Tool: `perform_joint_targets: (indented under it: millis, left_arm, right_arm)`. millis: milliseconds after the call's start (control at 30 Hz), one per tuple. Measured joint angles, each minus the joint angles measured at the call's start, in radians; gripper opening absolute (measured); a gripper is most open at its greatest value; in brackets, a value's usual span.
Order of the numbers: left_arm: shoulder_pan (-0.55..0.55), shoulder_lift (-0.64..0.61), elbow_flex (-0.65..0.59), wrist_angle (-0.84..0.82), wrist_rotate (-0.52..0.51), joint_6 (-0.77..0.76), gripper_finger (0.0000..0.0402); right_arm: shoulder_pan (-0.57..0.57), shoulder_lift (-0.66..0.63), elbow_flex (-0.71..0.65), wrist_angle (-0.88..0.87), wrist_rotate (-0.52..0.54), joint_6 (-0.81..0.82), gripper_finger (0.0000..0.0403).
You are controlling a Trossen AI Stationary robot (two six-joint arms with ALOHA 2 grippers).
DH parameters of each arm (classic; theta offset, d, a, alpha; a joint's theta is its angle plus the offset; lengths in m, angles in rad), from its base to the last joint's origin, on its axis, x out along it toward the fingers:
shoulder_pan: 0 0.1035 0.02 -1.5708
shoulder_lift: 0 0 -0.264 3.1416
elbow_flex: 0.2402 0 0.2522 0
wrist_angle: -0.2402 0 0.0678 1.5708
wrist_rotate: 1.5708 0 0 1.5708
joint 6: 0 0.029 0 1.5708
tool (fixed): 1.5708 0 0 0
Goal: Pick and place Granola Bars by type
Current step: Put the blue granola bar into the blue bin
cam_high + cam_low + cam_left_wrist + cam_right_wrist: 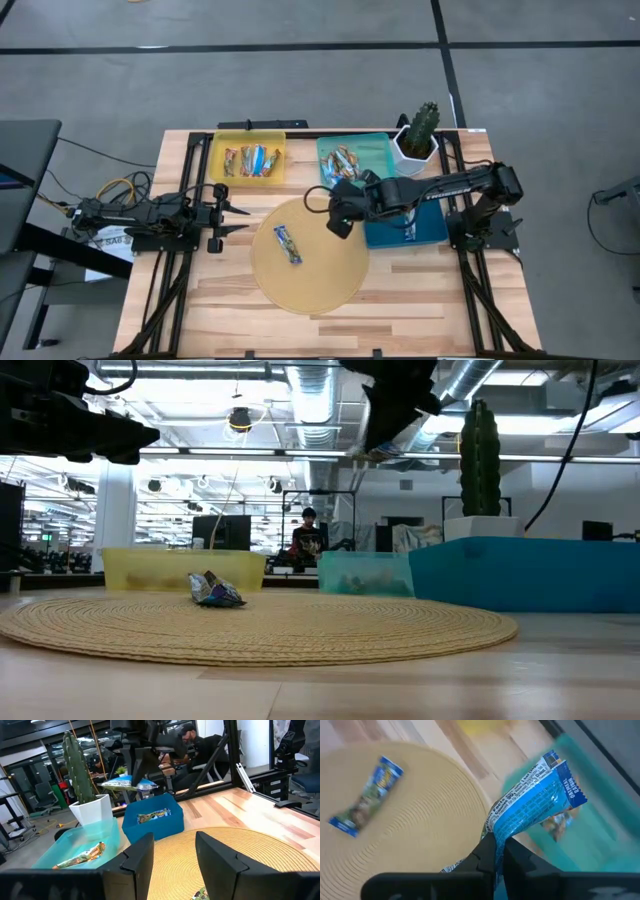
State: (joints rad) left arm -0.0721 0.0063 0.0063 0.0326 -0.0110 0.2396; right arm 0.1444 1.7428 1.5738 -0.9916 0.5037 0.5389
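Observation:
My right gripper (340,220) hangs over the right edge of the round woven mat (308,262), shut on a blue-and-white granola bar (535,802). That bar also shows in the left wrist view (125,782), high above the table. A second blue-and-white bar (288,243) lies flat on the mat, also seen in the low view (215,590). The yellow tray (250,140) and the teal tray (372,150) hold several bars each, and the blue tray (432,225) holds one (410,232). My left gripper (235,215) waits open at the mat's left edge. My right gripper pinches the blue-and-white bar between its two fingers around its middle. The rest of the wrapper sticks out past the fingertips. The fingers (142,765) come at it from above, and the bar is lifted clear, lying about level below them.
A cactus in a white pot (418,135) stands at the far right, beside the teal tray and behind the blue tray. The three trays line the far and right side of the table. A person (308,540) sits in the room beyond the table.

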Motion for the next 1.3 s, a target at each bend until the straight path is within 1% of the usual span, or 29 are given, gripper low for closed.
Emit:
perform_joint_targets:
  millis: [400,600,767,933,1033,1300]
  left_arm:
    - [0.0,0.0,0.0,0.0,0.0,0.0,0.014]
    - [0.0,0.0,0.0,0.0,0.0,0.0,0.014]
    - [0.0,0.0,0.0,0.0,0.0,0.0,0.014]
    - [0.0,0.0,0.0,0.0,0.0,0.0,0.014]
    - [0.0,0.0,0.0,0.0,0.0,0.0,0.014]
    - [0.0,0.0,0.0,0.0,0.0,0.0,0.014]
  right_arm:
    - [0.014,0.001,0.0,-0.373,-0.006,0.289,0.001]
    - [0.019,-0.01,-0.002,-0.5,-0.008,0.394,0.001]
    - [0.019,-0.065,-0.056,-0.485,-0.017,0.416,0.0011]
    - [0.019,-0.125,-0.15,-0.459,-0.03,0.458,0.0011]
    - [0.019,-0.163,-0.233,-0.407,-0.04,0.458,0.0011]
    - [0.005,-0.25,-0.485,-0.227,-0.108,0.475,0.0011]
